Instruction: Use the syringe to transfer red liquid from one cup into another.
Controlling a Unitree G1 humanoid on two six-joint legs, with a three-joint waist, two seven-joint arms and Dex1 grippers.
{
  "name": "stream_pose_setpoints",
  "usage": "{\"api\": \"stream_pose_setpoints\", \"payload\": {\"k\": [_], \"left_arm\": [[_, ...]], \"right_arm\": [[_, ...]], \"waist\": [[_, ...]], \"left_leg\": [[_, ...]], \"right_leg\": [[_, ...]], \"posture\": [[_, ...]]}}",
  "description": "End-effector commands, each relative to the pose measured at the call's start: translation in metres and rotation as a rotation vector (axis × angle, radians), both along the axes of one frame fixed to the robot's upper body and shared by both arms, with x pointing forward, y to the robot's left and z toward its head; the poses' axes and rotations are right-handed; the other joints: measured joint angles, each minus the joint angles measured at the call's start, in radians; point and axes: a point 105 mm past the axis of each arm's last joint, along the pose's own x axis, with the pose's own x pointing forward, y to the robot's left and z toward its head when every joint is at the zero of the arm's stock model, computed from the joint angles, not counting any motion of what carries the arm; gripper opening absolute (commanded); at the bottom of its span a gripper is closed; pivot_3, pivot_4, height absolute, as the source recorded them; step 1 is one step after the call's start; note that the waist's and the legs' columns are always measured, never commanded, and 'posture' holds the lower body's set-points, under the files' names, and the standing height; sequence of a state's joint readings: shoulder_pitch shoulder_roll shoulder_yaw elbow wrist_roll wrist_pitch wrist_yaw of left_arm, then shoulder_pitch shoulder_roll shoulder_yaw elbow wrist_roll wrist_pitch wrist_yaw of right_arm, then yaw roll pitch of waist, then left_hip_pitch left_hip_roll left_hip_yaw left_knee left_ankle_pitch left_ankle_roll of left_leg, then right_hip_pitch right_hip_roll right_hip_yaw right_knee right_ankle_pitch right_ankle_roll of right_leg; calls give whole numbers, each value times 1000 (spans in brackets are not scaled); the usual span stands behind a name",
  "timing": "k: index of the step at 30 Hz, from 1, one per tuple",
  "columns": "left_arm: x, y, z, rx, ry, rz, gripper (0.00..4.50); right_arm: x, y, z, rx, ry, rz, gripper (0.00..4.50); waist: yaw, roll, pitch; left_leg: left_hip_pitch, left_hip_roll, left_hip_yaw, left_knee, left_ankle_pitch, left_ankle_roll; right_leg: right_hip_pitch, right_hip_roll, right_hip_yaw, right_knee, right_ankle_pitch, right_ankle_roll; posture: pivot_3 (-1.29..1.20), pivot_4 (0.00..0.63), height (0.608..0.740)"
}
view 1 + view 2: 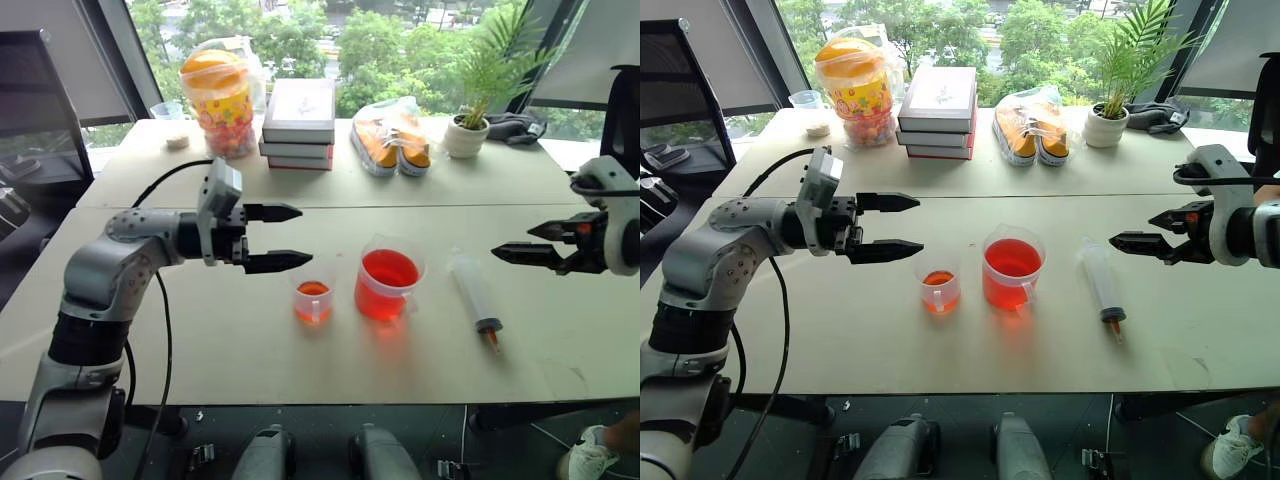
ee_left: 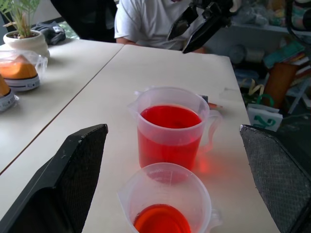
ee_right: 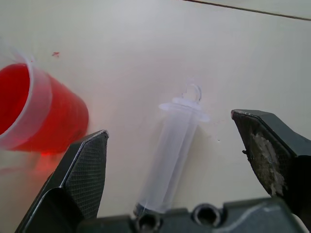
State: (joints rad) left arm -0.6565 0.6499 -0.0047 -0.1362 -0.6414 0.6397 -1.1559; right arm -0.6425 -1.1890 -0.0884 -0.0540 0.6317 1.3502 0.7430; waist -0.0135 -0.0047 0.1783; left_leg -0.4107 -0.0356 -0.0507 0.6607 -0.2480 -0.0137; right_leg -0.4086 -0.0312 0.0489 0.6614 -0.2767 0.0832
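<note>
Syringe (image 1: 474, 291) laid on surface (image 1: 250, 350), right of centre, long axis running upper-left to lower-right, tip nearest camera. Right gripper (image 1: 522, 243) spread wide, empty, positioned nearer, upper right of syringe. Left gripper (image 1: 285, 237) likewise wide, empty.

I see my left gripper (image 1: 902, 227) spread wide beside the small cup (image 1: 939, 284). The big cup (image 1: 1012, 267) holds red liquid (image 1: 1011, 258). The syringe (image 1: 1101, 281) lies flat near my empty right gripper (image 1: 1130, 242).
</note>
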Motion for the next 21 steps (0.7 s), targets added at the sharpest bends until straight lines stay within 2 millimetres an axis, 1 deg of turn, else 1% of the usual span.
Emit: {"api": "stream_pose_setpoints", "payload": {"k": [1,4,7,10,13,16,21], "left_arm": [[-3,-3,10,-31,-46,-14,4500],[-3,-4,8,-40,-45,-11,4500],[-4,-3,6,-45,-45,-1,4500],[-5,-2,5,-58,-42,14,4500],[-6,-3,4,-66,-41,23,4500],[-8,-2,2,-67,-43,34,4500],[-8,-4,1,-70,-46,47,4500]], "right_arm": [[15,-8,-14,-38,60,-63,4466],[22,-8,-35,-76,137,-57,4466],[25,-7,-45,-87,176,-49,4466],[28,-2,-60,-105,225,-21,4466],[32,2,-66,-93,245,-7,4466],[40,10,-76,-105,267,14,4466],[47,15,-84,-103,309,24,4466]], "waist": [[1,0,0],[3,0,0],[2,0,0],[0,0,0],[-1,0,0],[-3,0,0],[-1,0,0]], "left_leg": [[0,0,0,0,0,0],[-2,0,0,-1,0,0],[-3,0,0,-2,0,0],[-3,0,0,-3,0,0],[-2,0,0,-3,0,0],[-2,0,0,-2,0,0],[-2,0,0,-2,0,0]], "right_leg": [[0,0,0,0,0,0],[-2,0,0,-1,0,0],[-2,0,0,-2,0,1],[-3,0,0,-2,0,1],[-2,0,0,-2,0,1],[-2,0,0,-2,0,1],[-2,0,0,-2,0,1]], "posture": [[0,150,740],[0,150,740],[0,150,740],[0,150,740],[0,150,740],[0,150,740],[0,150,740]]}}
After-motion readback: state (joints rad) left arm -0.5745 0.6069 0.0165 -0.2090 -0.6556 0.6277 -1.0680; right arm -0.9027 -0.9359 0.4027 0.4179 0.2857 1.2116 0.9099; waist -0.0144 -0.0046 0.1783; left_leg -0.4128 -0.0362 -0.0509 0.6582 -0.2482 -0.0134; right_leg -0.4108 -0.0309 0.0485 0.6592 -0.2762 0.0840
